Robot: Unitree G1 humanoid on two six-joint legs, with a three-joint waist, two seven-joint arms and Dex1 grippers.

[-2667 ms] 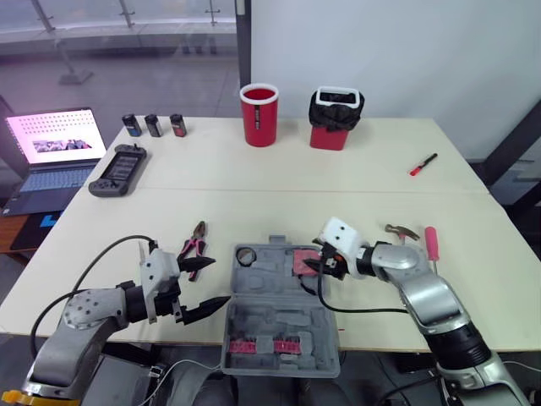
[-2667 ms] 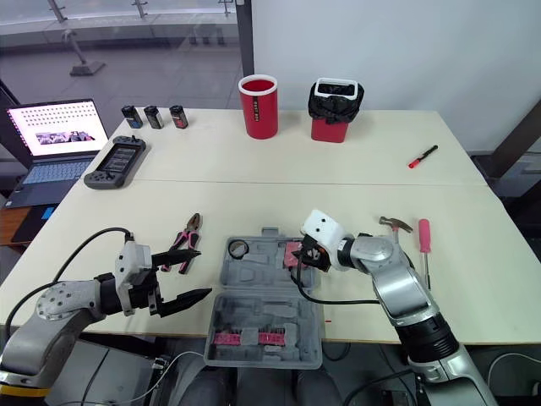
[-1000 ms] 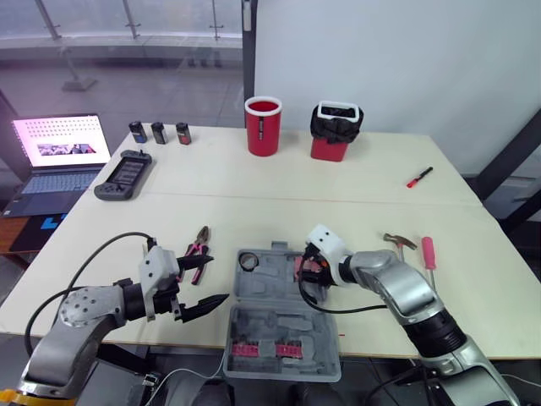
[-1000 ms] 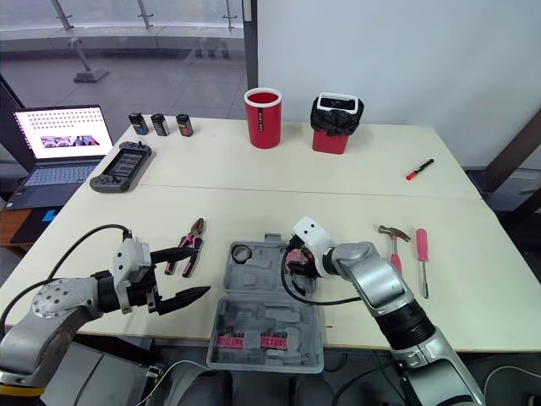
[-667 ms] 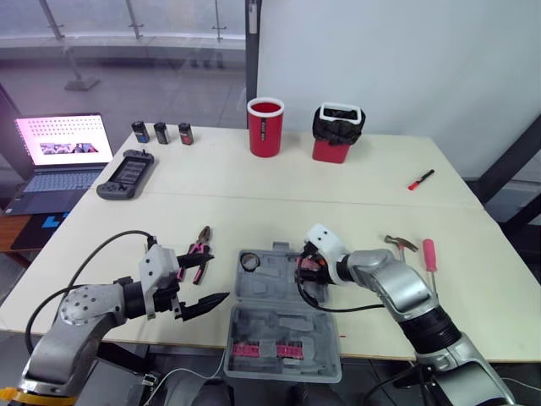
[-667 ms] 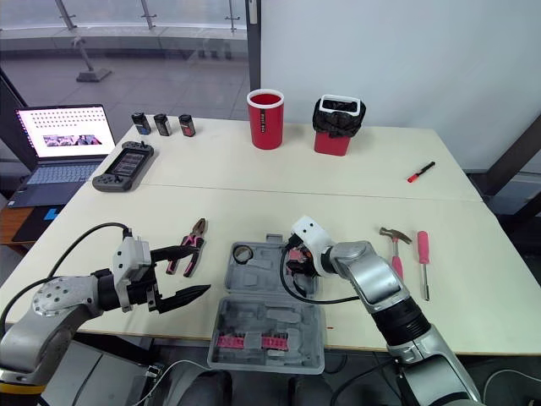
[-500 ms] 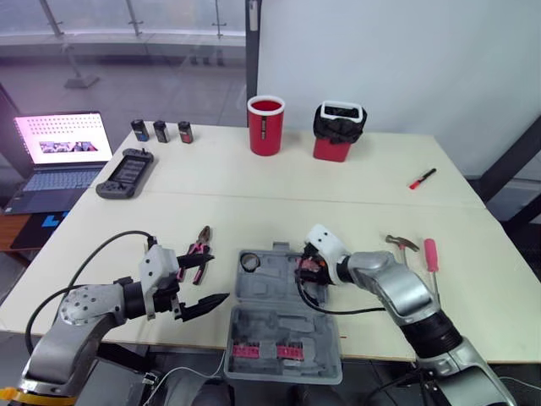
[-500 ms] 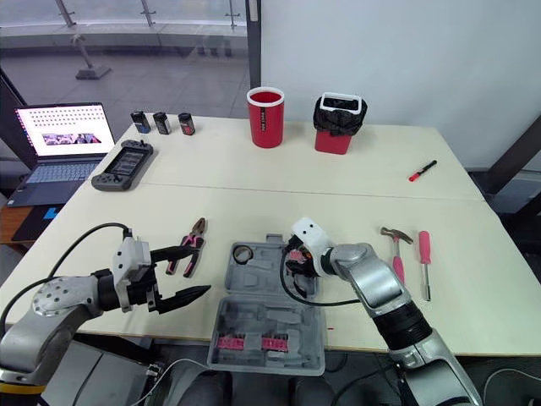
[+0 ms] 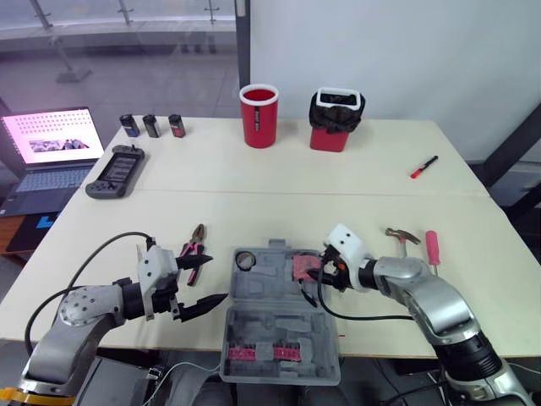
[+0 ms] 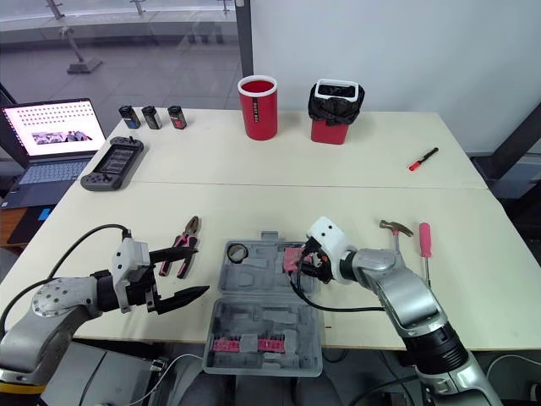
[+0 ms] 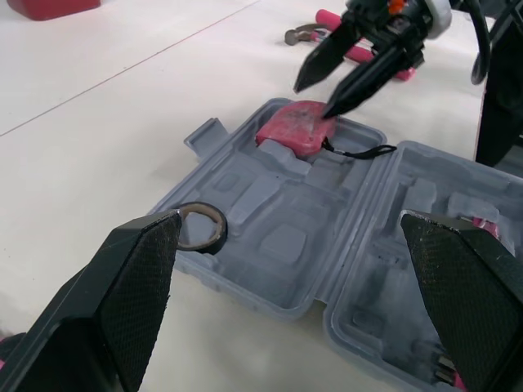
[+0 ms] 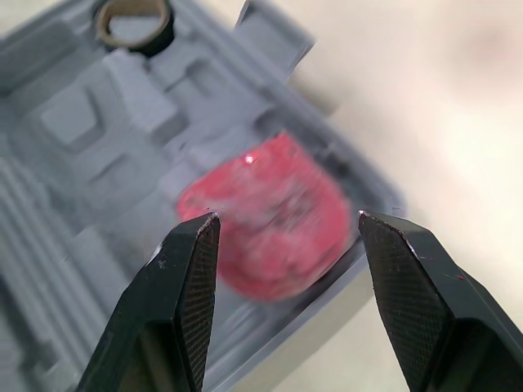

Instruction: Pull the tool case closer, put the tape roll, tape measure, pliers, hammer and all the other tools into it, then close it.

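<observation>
Hovering over the back right corner of the open case, the right gripper is holding its two fingers half open, pinching nothing. The red tape measure is lying in that corner just under the fingertips; whether one tip is touching it cannot be told. A thin black strap is trailing from the tape measure toward the hinge. The tape roll is sitting in the back left corner of the same half of the case. The front half, nearest the table's edge, is showing a row of small red bits.

The left gripper is hanging just left of the case with its fingers spread and empty, pointing at the case's side. The pliers are lying on the table just behind that gripper, apart from the case. The hammer and the screwdriver are lying side by side on the table to the right of the case, beyond the right arm. A marker is lying farther back on the right. A red cup and a bin are standing near the table's far edge.
</observation>
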